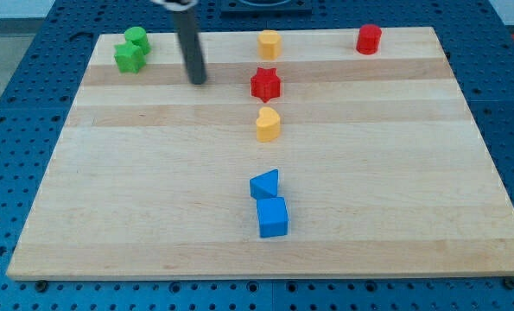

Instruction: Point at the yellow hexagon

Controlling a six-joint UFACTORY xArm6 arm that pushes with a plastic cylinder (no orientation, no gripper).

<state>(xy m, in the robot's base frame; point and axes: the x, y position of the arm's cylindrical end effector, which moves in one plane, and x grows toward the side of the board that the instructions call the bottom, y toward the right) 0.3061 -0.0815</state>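
You had no jaws, only my tip (198, 80), left of the yellow hexagon (269, 43); approach rightward, avoiding the red star (265, 84).

We note my tip (198, 80) on the board (412, 173): two blocks (131, 52) to its left, star (265, 84) just right, hexagon (269, 43) beyond.

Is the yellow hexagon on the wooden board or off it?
On it. The yellow hexagon sits on the wooden board near the view's top edge; my tip is to its left, not touching.
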